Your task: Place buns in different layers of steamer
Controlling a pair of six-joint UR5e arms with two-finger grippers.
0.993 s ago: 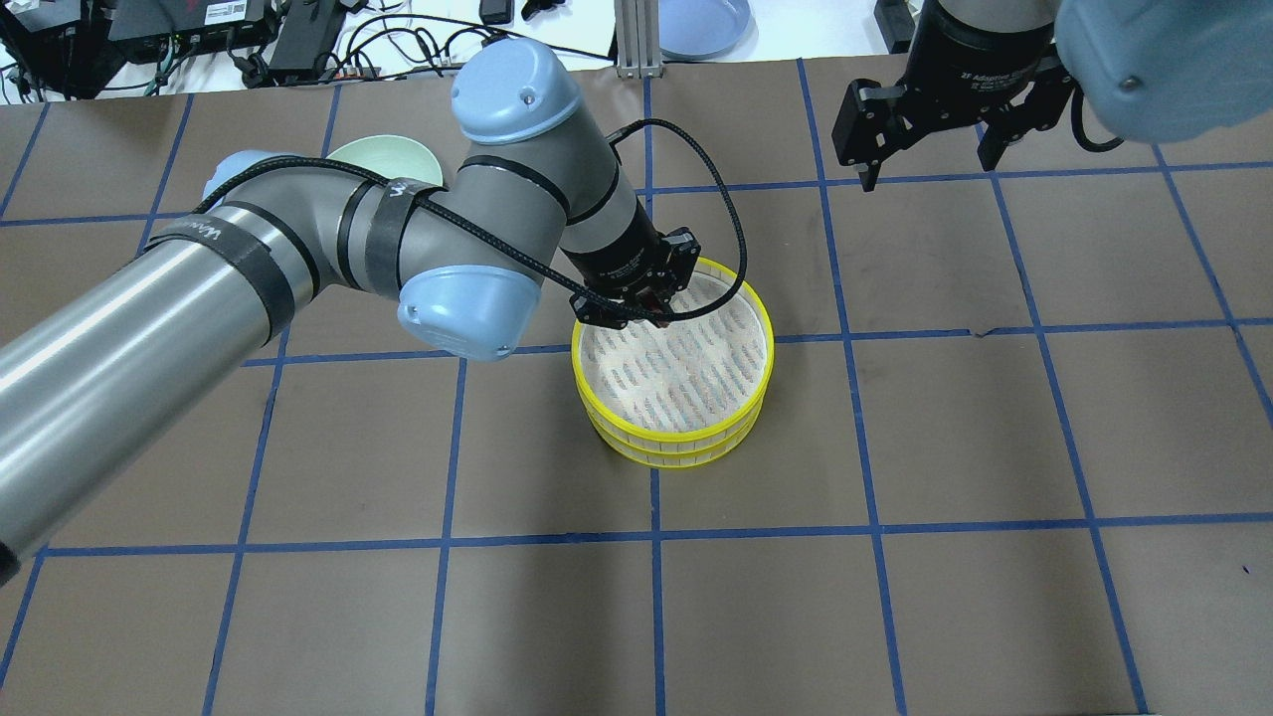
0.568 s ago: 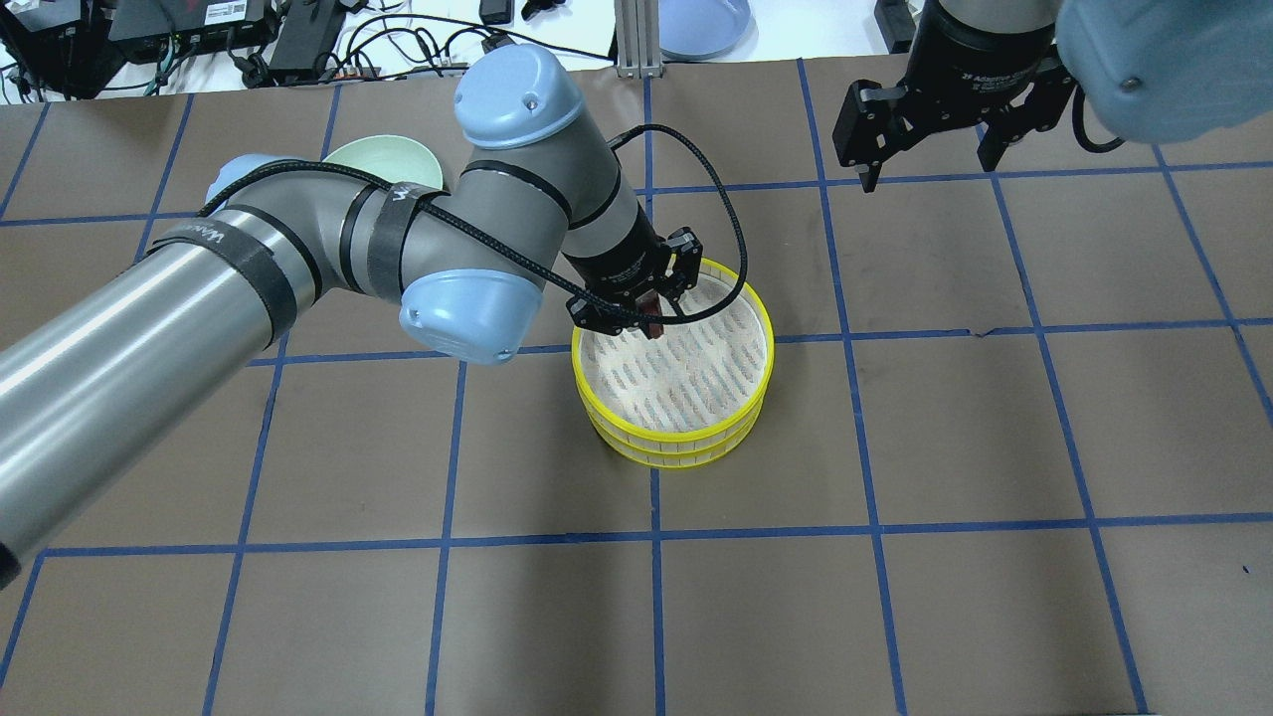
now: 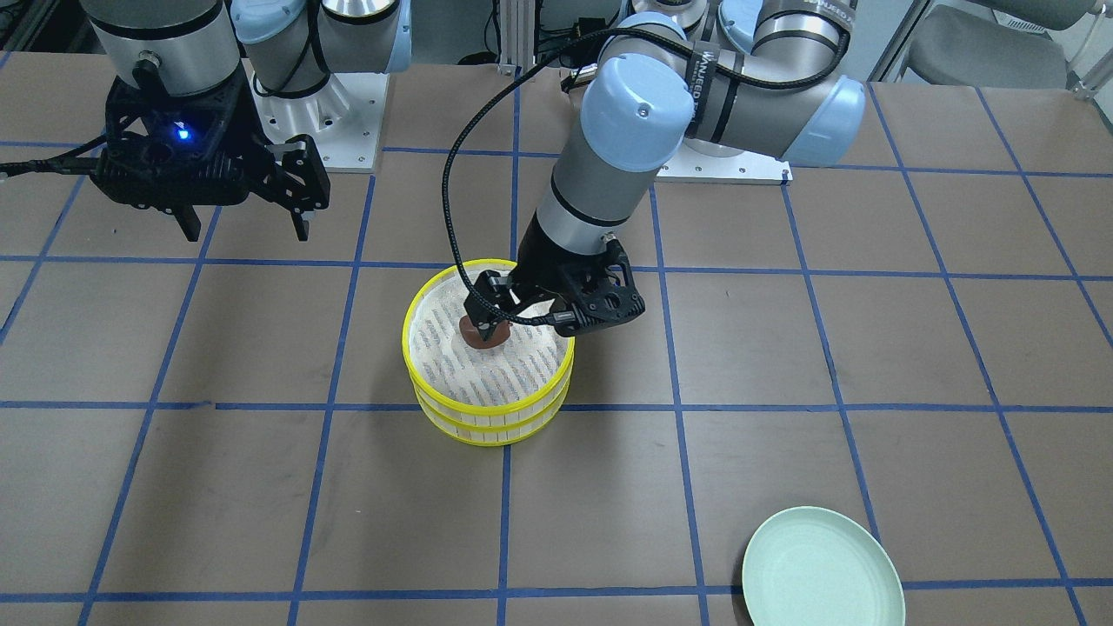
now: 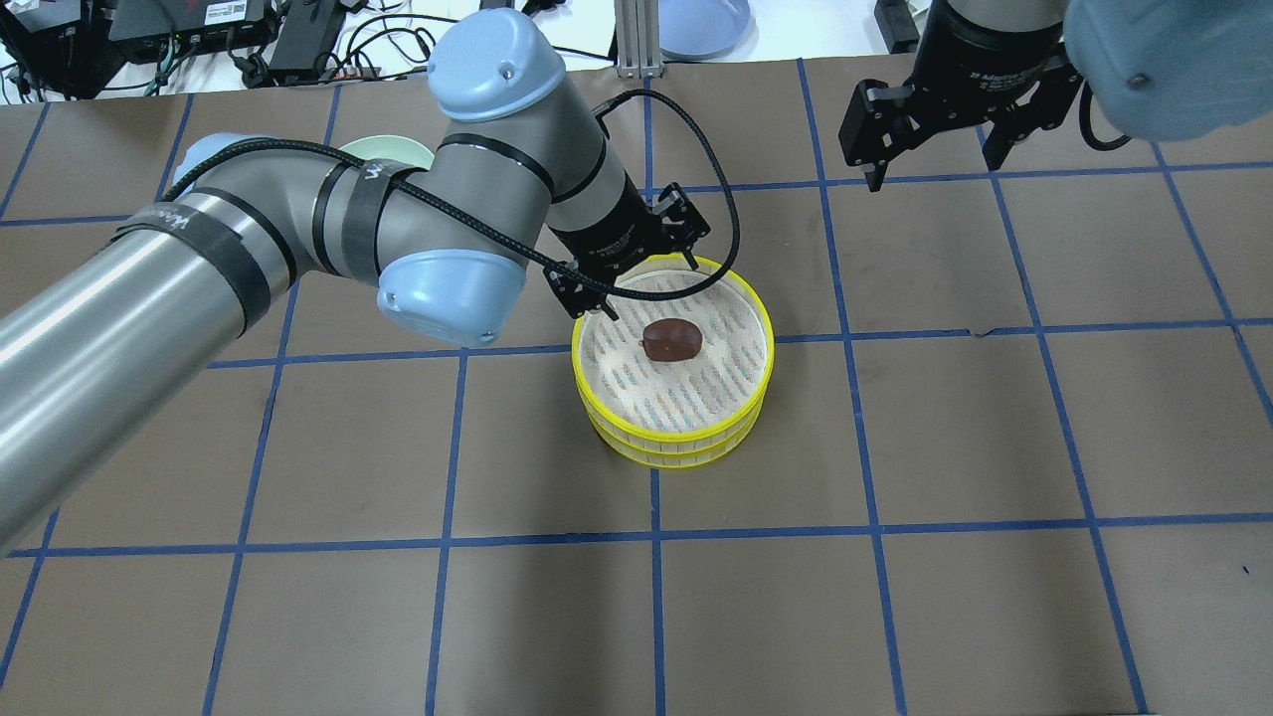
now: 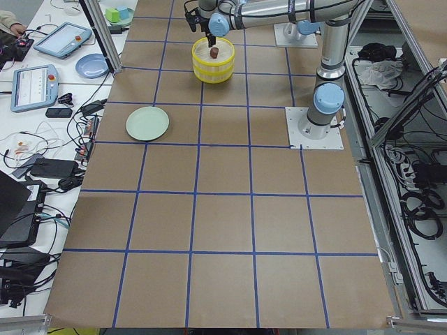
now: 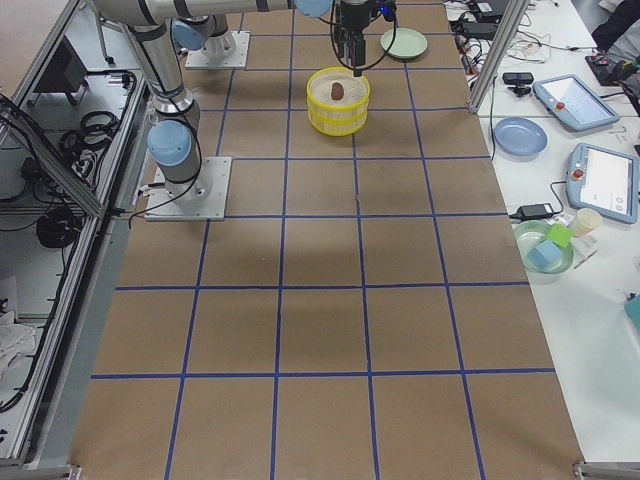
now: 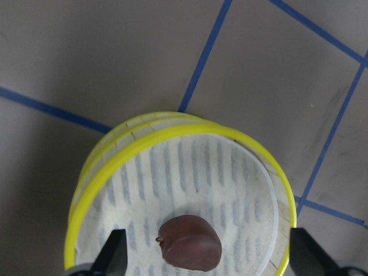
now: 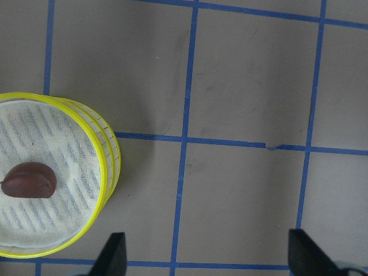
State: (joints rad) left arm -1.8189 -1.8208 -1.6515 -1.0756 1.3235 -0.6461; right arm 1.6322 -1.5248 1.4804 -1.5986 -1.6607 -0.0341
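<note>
The two steamer layers are stacked mid-table, the top layer on the lower layer. The dark reddish-brown bun lies loose on the top layer's mesh floor; it also shows in the front view and the left wrist view. My left gripper is open and empty, just above the stack's far-left rim, with the bun below and between its fingers. My right gripper is open and empty at the far right, well clear of the stack. The cream-white bun is hidden.
A pale green plate lies on the table's far left, partly behind my left arm in the overhead view. A blue plate, cables and devices lie beyond the far table edge.
My left gripper has opened and let go of the brown bun, which now lies on the top layer. The gripper has risen and drawn back toward the far-left rim. The right arm has barely moved.
</note>
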